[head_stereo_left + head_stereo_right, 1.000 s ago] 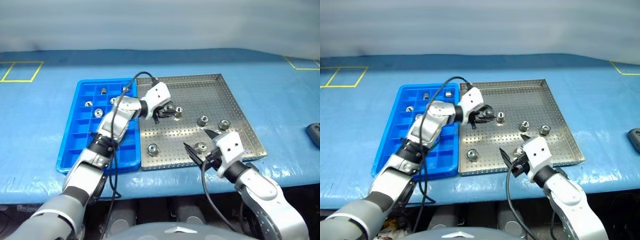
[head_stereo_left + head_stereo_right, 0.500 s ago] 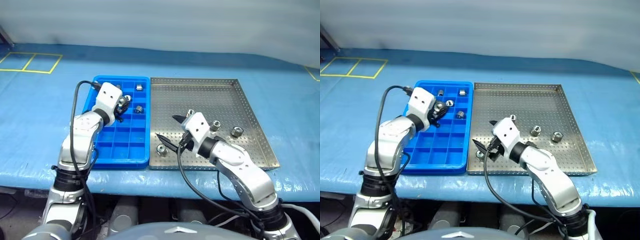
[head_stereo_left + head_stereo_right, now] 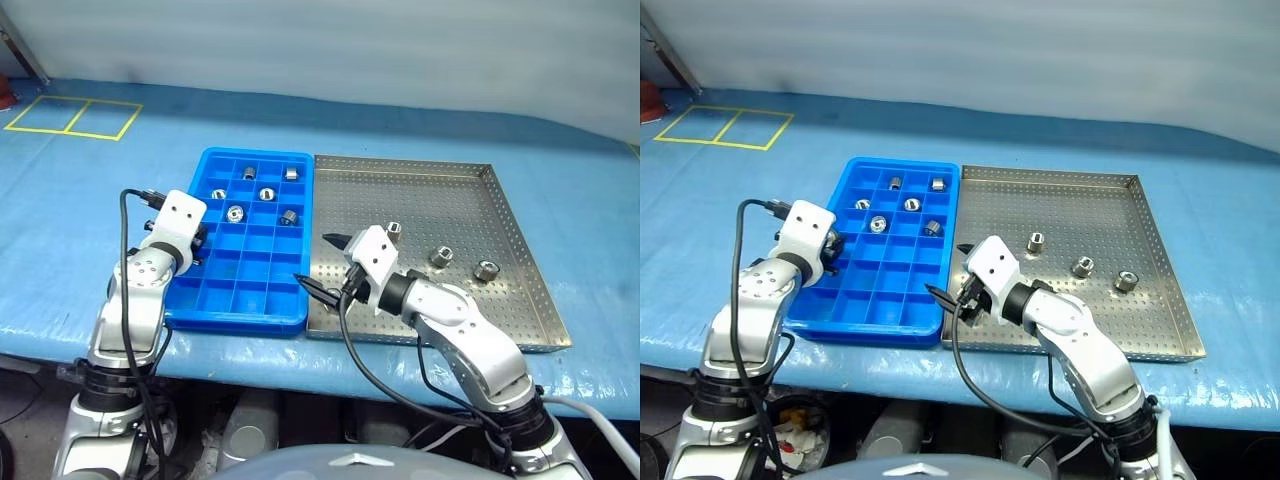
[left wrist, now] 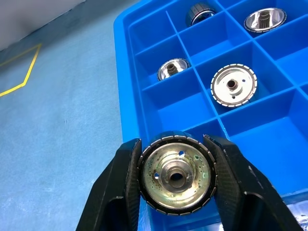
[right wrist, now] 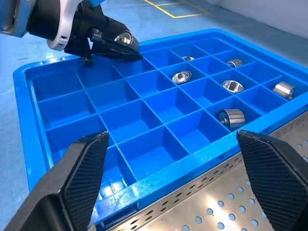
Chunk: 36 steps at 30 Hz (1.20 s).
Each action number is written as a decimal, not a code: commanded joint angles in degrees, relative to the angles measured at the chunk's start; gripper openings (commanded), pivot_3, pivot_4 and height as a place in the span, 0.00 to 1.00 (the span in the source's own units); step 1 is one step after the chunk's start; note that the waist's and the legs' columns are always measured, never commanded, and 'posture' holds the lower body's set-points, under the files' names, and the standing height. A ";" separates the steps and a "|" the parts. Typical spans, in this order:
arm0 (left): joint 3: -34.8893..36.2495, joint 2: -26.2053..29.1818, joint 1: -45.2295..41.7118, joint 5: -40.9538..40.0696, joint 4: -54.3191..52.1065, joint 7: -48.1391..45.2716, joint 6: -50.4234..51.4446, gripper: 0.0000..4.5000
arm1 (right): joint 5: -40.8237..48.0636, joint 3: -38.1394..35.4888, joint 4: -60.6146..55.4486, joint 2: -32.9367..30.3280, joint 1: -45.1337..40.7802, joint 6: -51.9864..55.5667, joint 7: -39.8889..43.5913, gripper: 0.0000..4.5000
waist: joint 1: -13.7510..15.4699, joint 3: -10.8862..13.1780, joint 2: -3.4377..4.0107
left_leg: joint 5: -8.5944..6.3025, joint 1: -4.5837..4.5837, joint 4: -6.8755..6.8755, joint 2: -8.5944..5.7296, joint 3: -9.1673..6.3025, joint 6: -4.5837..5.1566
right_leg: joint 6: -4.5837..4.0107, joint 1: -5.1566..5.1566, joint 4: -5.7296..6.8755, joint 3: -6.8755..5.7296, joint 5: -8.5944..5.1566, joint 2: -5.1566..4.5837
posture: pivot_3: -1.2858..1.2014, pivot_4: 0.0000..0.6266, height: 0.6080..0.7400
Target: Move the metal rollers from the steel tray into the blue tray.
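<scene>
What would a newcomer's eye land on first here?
The bright blue tray, with six metal rollers in its far compartments, beside the steel tray, where three rollers lie. Next, the left tool shut on a roller over the blue tray's left edge, and the right tool wide open at the trays' near junction.

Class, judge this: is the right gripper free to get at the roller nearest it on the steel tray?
Probably yes. The right gripper is open and empty, and the roller lies uncovered on the steel tray, nothing between them.
</scene>
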 commanded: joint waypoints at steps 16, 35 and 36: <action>-0.86 -3.00 -11.75 -13.68 0.95 -11.23 -9.51 0.99 | 0.35 -6.44 -11.32 -3.81 9.35 1.41 -3.36 1.00 | -0.27 -0.02 -0.05 | 0.01 -0.14 -0.01 -0.02 -0.04 0.05 | -0.06 -0.02 -0.08 -0.13 0.04 -0.25 | 0.59 0.24 1.00; -33.76 2.24 -35.09 -12.64 29.51 -56.78 -23.12 0.99 | -0.71 -17.10 -21.90 -5.80 28.67 4.66 -9.95 1.00 | -4.27 -0.03 -0.04 | 0.01 -0.08 0.04 -0.12 0.13 0.04 | -0.09 -0.05 -0.03 -0.02 -0.06 0.01 | 0.52 0.24 1.00; -34.68 1.87 -35.89 -12.32 30.53 -58.10 -23.09 0.99 | -0.94 -16.85 -21.92 -5.53 28.84 4.55 -10.36 1.00 | -4.52 -0.03 -0.04 | 0.01 -0.09 0.04 -0.12 0.13 0.05 | -0.09 -0.05 -0.03 -0.01 -0.06 0.02 | 0.52 0.24 1.00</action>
